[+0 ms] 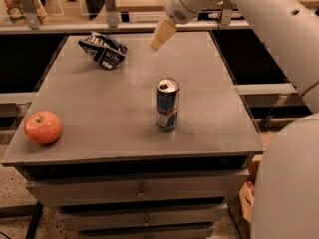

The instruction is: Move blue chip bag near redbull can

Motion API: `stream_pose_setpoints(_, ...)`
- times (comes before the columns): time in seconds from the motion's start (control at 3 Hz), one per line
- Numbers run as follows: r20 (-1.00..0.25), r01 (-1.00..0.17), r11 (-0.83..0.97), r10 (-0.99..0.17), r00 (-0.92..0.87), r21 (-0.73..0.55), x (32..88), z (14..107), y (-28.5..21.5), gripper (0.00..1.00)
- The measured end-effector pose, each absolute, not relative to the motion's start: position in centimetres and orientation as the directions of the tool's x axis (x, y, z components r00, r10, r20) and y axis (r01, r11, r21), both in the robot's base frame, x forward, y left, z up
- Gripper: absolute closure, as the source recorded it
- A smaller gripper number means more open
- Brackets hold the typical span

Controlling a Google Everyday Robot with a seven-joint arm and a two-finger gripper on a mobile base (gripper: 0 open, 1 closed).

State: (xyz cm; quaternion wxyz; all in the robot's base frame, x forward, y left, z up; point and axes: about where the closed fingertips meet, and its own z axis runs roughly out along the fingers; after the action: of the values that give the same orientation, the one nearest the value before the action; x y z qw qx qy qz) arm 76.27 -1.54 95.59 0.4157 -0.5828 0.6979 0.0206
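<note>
The blue chip bag (pixel 102 50), crumpled dark navy with white lettering, lies at the far left of the grey table (pixel 124 128). The redbull can (pixel 167 104) stands upright near the table's middle, a little right of centre. My gripper (pixel 162 35) hangs above the far middle of the table, to the right of the bag and beyond the can. It holds nothing that I can see.
A red apple (pixel 43 127) sits at the table's front left corner. My white arm (pixel 259 19) spans the upper right, and my base (pixel 289 183) fills the lower right. Drawers (pixel 139 193) lie under the table front. Shelving stands behind the table.
</note>
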Motion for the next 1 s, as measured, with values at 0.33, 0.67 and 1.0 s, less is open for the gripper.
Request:
stream_pose_setpoints(0.33, -0.668, -0.829, 0.335, -0.742, 0.061, -0.448, 78.6, 94.4, 0.6, 0.00)
stream_pose_setpoints(0.67, -0.732, -0.835, 0.362, -0.678, 0.070, -0.415, 80.4, 93.2, 2.0, 0.00)
stream_pose_setpoints(1.0, -0.762, -0.850, 0.367, -0.645, 0.060, -0.378, 81.3, 91.4, 3.5, 0.00)
